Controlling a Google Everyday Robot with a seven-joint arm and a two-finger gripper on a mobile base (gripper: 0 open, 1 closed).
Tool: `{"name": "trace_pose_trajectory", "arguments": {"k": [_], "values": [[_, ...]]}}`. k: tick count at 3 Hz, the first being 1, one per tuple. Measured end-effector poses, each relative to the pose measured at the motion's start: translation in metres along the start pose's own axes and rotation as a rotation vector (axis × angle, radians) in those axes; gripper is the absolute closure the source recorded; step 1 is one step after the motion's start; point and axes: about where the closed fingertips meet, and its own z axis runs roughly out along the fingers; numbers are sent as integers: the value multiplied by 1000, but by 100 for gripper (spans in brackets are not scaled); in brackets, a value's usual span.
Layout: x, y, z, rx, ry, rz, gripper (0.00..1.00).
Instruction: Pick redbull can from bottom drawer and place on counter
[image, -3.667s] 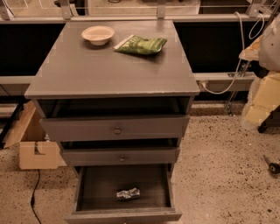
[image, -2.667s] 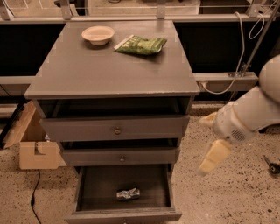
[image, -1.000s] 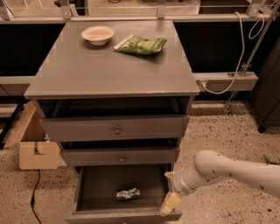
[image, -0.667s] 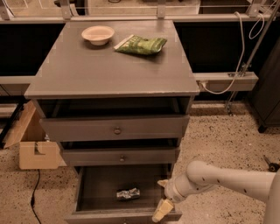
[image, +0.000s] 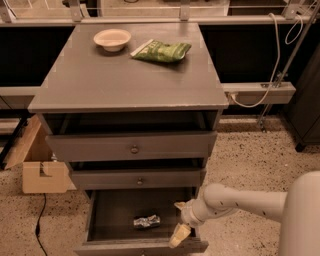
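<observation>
The redbull can (image: 146, 221), small, silver and crinkly, lies on its side on the dark floor of the open bottom drawer (image: 115, 215). My gripper (image: 179, 220) hangs over the drawer's right end, just right of the can and apart from it. Its pale fingers (image: 178, 235) stand spread, with nothing between them. The white arm reaches in from the lower right. The grey counter (image: 130, 77) is the cabinet's flat top, well above the gripper.
A pale bowl (image: 112, 38) and a green snack bag (image: 162, 50) lie at the back of the counter. The two knobbed drawers (image: 134, 149) above stand slightly open. A cardboard box (image: 42, 167) sits on the floor to the left. A rail with cables (image: 260, 92) runs at the right.
The arm has swung from the upper right down to the bottom drawer. In the last second the gripper has shifted left and a little lower, closer to the can.
</observation>
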Motion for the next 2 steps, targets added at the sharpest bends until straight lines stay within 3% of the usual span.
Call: {"name": "trace_pose_trajectory", "arguments": {"k": [2], "values": [[-7, -55, 72, 64, -64, -111, 0]]}}
